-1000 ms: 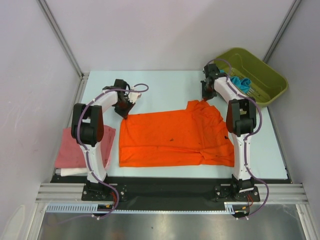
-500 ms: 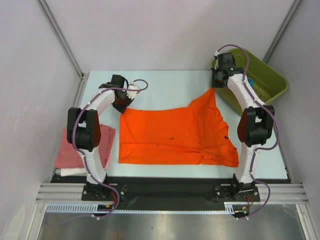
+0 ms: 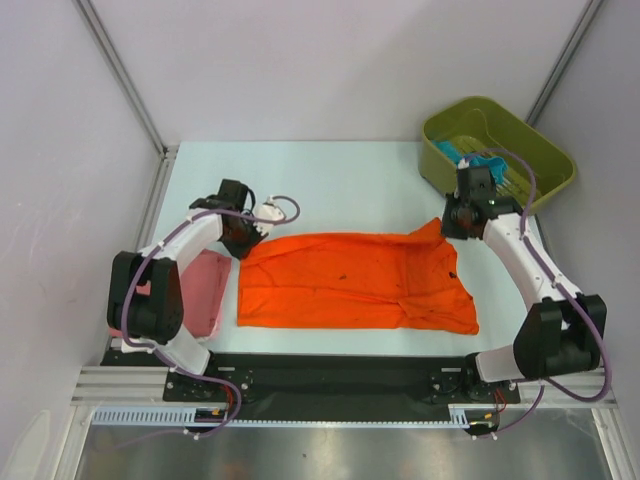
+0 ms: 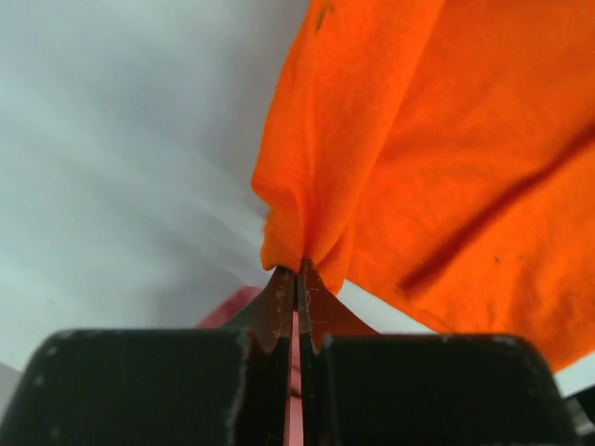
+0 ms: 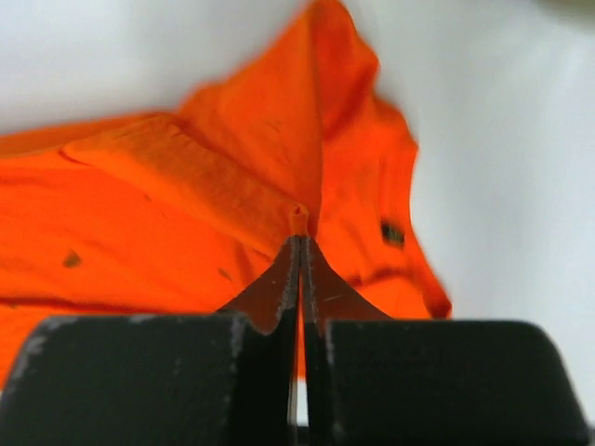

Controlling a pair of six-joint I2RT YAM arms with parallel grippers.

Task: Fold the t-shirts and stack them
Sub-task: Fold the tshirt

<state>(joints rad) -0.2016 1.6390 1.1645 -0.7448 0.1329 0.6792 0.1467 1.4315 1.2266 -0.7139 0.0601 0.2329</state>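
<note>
The orange t-shirt point(image 3: 350, 282) lies spread across the middle of the table, its far edge lifted and drawn toward the near edge. My left gripper point(image 3: 243, 238) is shut on its far left corner point(image 4: 297, 232). My right gripper point(image 3: 452, 225) is shut on its far right corner point(image 5: 299, 218). A pink t-shirt point(image 3: 205, 290) lies folded at the left, partly under my left arm; it also shows in the left wrist view point(image 4: 232, 307). A teal-blue t-shirt point(image 3: 470, 158) lies in the green bin. The white t-shirt is hidden.
A green bin point(image 3: 500, 120) stands at the far right corner of the table. The table's black front rail point(image 3: 330, 365) runs between the arm bases. Grey walls close in the left, back and right.
Both grippers have pulled the orange shirt's far edge toward the near edge. The right arm swung toward the near edge; the left arm drew back and now covers the pink stack.
</note>
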